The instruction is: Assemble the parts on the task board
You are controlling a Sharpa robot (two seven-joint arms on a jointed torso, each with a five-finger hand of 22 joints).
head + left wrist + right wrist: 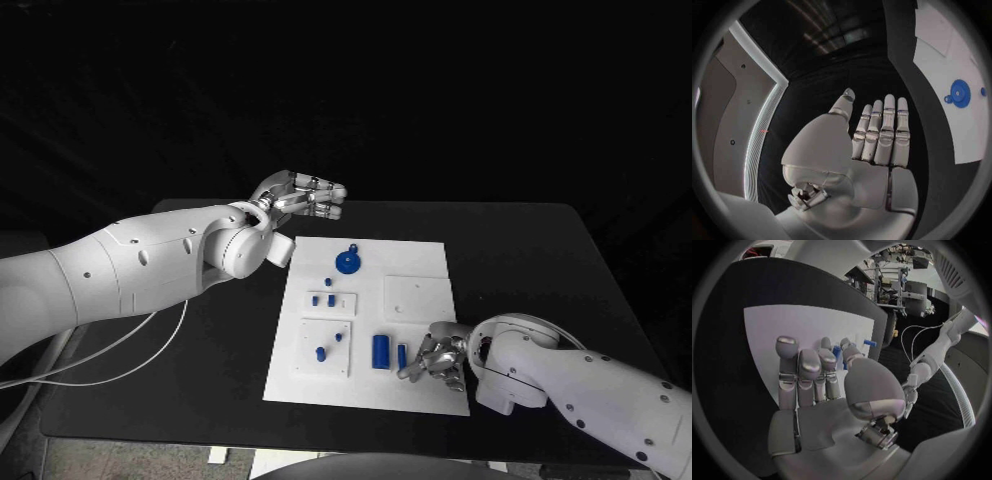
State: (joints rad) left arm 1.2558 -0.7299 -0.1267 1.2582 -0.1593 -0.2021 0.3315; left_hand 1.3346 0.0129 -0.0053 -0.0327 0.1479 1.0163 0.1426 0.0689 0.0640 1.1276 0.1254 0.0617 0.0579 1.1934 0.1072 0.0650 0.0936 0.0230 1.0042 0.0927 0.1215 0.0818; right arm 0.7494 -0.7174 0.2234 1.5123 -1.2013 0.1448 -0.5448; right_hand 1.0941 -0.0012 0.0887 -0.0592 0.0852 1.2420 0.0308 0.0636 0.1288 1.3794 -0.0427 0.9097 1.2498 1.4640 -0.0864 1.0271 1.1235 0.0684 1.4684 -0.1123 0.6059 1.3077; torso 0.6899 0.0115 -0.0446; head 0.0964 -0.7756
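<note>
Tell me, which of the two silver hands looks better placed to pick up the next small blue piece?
Probably the right hand: it sits over the near edge of the white task board, beside the blue cylinder. The left hand hovers open beyond the board's far corner, over bare black table.

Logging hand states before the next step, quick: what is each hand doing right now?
Left hand: open, holds nothing, hovering off the task board.
Right hand: over the board beside a small blue part; cannot tell whether it grips it.
</note>
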